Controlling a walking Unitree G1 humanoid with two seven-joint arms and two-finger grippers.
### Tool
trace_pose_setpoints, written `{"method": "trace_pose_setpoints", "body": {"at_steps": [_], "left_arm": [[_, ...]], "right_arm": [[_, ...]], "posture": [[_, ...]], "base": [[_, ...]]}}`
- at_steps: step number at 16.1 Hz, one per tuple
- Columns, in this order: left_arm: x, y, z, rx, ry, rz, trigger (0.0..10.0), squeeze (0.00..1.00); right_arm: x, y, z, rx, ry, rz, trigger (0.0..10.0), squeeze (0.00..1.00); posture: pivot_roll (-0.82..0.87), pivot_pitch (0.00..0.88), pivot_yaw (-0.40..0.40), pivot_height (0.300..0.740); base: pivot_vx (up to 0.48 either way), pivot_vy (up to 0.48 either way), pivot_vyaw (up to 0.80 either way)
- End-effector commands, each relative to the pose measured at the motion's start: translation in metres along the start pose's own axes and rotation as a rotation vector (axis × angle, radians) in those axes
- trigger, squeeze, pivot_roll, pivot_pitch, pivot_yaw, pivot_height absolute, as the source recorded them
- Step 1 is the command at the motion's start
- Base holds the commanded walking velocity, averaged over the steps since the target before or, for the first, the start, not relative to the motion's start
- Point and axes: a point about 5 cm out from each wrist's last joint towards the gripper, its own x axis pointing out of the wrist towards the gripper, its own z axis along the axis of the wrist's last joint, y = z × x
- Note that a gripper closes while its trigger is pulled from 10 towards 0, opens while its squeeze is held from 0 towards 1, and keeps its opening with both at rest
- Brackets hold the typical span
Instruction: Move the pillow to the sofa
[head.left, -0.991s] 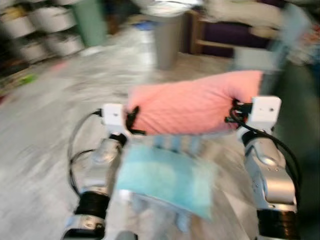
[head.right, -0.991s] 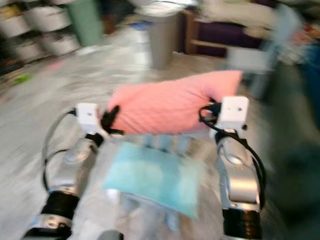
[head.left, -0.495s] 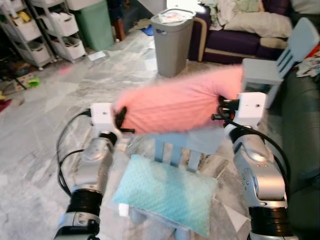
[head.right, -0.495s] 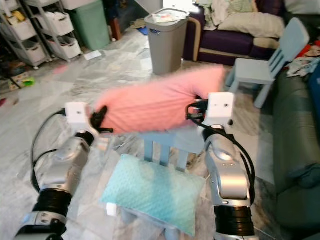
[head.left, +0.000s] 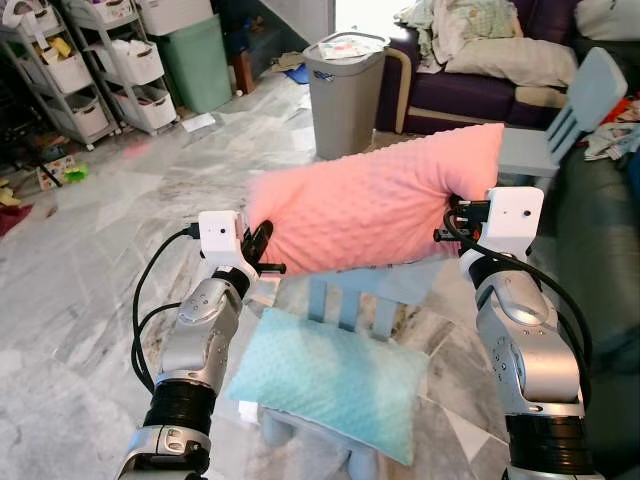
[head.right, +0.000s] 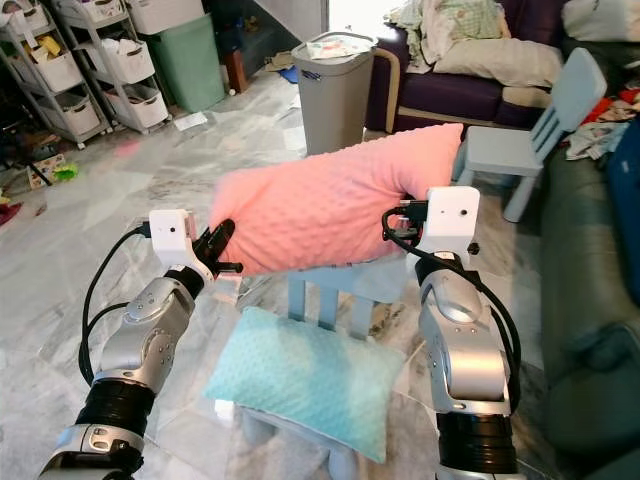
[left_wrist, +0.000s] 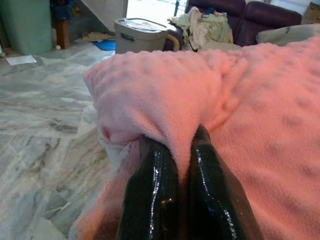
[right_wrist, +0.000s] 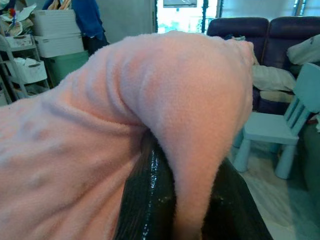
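You've got the pink pillow (head.left: 385, 200) off the ground, slung crosswise between both arms, above the small blue chair (head.left: 360, 300) and the teal pillow (head.left: 330, 385) lying on that chair's seat.

Left gripper (left_wrist: 172, 150): jaws nearly closed, pinching a fold of fleece at the pillow's left end. Right gripper (right_wrist: 170, 175): fingers (right_wrist: 150, 200) buried in the fabric at the right end, clamped on a thick fold.

Handling, as a guess: light, very soft, nubbly fleece, not fragile. It sags and bunches, so the pinched folds could creep out under a swing. Hold both ends and keep the arms spread so the middle does not droop onto the chair.

Around the pillow: grey bin (head.left: 345, 85) beyond it, purple sofa (head.left: 470, 90) piled with laundry behind that, a second blue chair (head.left: 560, 125) to its far right, dark couch (head.right: 590, 280) to its right. Storage racks (head.left: 80, 70) far left. The chair underneath and the bin look like the likely snags.
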Motion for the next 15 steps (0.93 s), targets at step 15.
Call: {"method": "trace_pose_setpoints", "body": {"at_steps": [15], "left_arm": [[-0.004,-0.005,-0.004,-0.028,0.013,-0.024,10.0,0.0]], "right_arm": [[-0.002,0.002,0.0,-0.004,0.034,0.002,10.0,0.0]], "posture": [[-0.2,0.0,0.05,0.74]], "base": [[0.0,0.0,-0.59]]}}
